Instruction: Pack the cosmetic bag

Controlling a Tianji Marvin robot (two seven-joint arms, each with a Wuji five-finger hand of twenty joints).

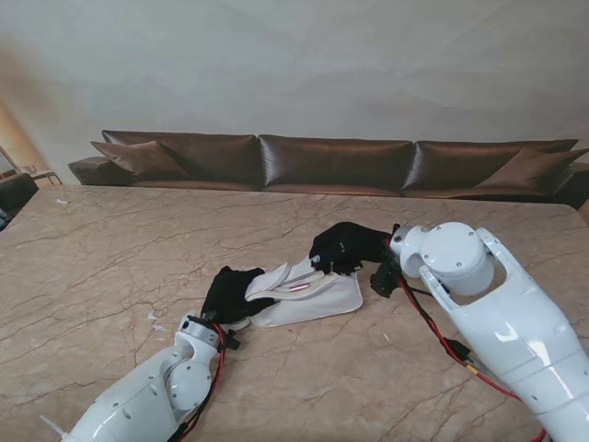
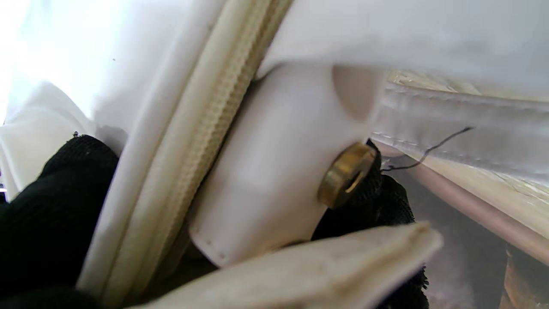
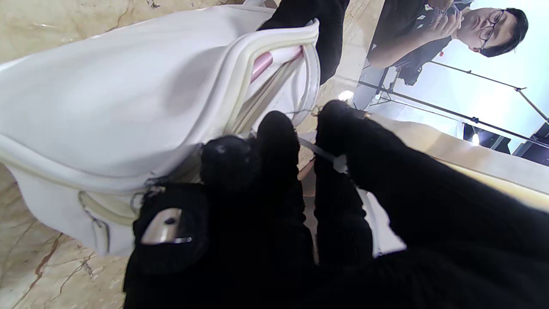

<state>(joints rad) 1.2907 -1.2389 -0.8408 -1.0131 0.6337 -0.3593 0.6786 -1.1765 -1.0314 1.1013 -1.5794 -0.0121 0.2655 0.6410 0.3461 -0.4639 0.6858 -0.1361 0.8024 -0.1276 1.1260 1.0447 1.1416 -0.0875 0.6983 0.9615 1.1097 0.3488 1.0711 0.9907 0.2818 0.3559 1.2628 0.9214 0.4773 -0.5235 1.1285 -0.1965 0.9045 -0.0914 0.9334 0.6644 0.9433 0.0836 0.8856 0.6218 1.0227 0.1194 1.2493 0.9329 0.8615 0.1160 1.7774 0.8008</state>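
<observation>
The left robot hand [image 1: 235,293], in a black knit glove, sits at the left end of the white cosmetics bag [image 1: 313,296], which lies near the middle of the marble bench [image 1: 110,249]. Its fingers look closed on the bag's end; the left wrist view shows white fabric, a cream zipper [image 2: 188,141] and a brass snap [image 2: 345,174] pressed right against a gloved fingertip [image 2: 55,193], so I judge it clamped there, holding the mouth open.

The bag itself looks like soft faux leather: light, floppy, its walls sagging and folding rather than standing. The smooth skin is likely slippery under knit gloves, so the piped rim and zipper tape seem the firmest places to pinch. A pink item [image 3: 261,65] shows inside the opening, along the zipper line.

At the right end, the right robot hand [image 1: 345,247] reaches over the bag's rim. In the right wrist view its fingers [image 3: 276,141] are drawn together around something thin and pale, perhaps the zipper pull or a tab; I cannot tell which. A hard tug would probably drag the whole bag instead of moving the zipper, so the left hold matters.
</observation>
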